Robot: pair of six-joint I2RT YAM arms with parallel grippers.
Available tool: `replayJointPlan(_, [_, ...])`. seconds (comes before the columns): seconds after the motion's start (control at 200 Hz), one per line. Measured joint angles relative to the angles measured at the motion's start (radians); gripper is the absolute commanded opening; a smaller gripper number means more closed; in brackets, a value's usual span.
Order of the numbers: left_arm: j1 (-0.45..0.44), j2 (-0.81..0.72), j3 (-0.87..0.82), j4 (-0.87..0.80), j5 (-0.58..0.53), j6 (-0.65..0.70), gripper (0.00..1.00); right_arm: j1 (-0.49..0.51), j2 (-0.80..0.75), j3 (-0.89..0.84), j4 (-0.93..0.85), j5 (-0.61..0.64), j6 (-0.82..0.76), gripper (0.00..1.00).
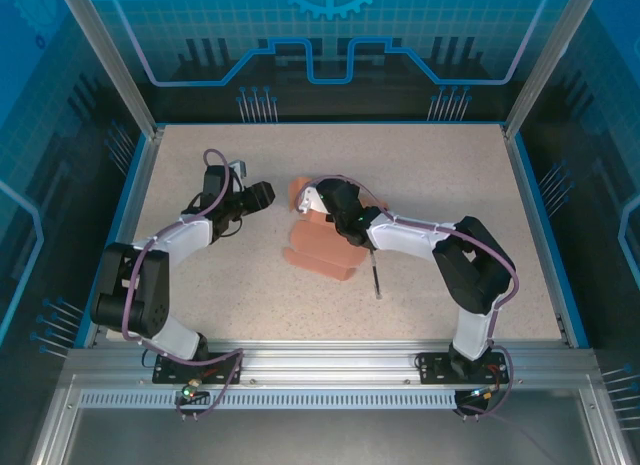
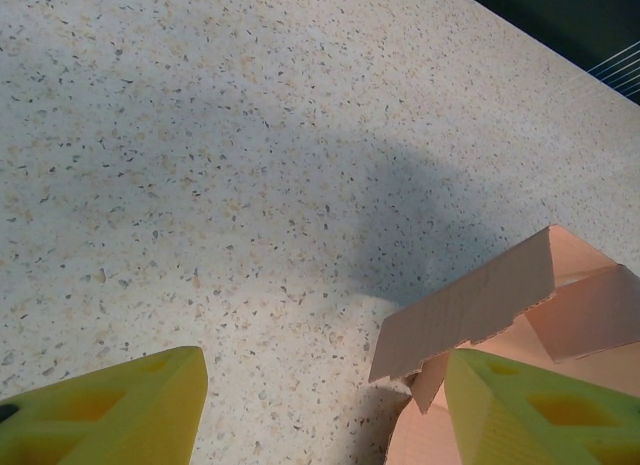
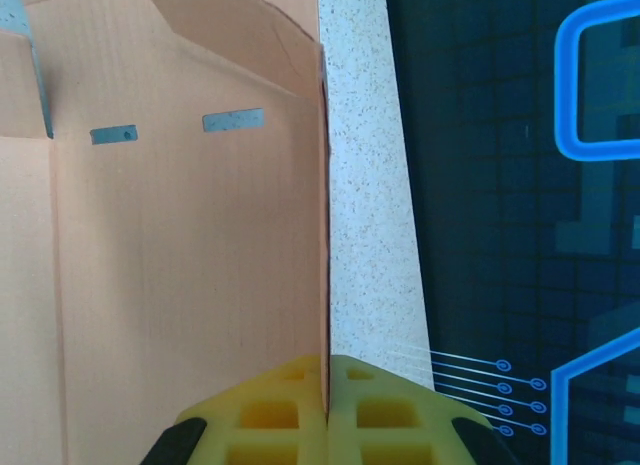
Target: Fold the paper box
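The salmon-pink paper box [image 1: 318, 253] lies partly folded in the middle of the table, with one panel raised at its far end. My right gripper [image 1: 320, 201] is shut on the edge of that upright panel. In the right wrist view the two yellow fingers [image 3: 270, 415] pinch the thin cardboard edge, and the paper box [image 3: 180, 235] shows two small slots near its top. My left gripper [image 1: 262, 193] hovers just left of the box, open and holding nothing. In the left wrist view the paper box [image 2: 500, 305] lies beside the right fingertip of the left gripper [image 2: 325, 385].
A thin dark pen-like stick [image 1: 375, 280] lies on the speckled table [image 1: 450, 175] just right of the box. A blue rim [image 1: 545, 225] and metal posts bound the table. Bare tabletop [image 2: 250, 185] stretches ahead of the left gripper.
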Motion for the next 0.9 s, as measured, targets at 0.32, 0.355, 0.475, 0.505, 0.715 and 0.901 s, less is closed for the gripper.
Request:
replayJointPlan(0.32, [0.001,0.017,0.004,0.001,0.002,0.0,0.65,0.043,0.0,-0.089,0.127,0.05,-0.05,0.0])
replayJointPlan(0.355, [0.001,0.017,0.004,0.001,0.002,0.0,0.65,0.047,0.0,-0.097,0.138,0.055,-0.055,0.0])
replayJointPlan(0.475, [0.001,0.017,0.004,0.009,0.013,0.001,0.65,0.055,0.0,-0.123,0.178,0.066,-0.06,0.0])
replayJointPlan(0.505, [0.001,0.018,0.004,0.011,0.017,0.003,0.65,0.057,0.0,-0.127,0.183,0.069,-0.061,0.0])
replayJointPlan(0.715, [0.002,0.068,0.01,0.01,0.029,0.009,0.64,0.058,0.0,-0.144,0.225,0.083,-0.077,0.0])
replayJointPlan(0.901, [0.017,0.147,0.079,-0.02,0.029,0.016,0.61,0.058,0.0,-0.144,0.242,0.087,-0.089,0.0])
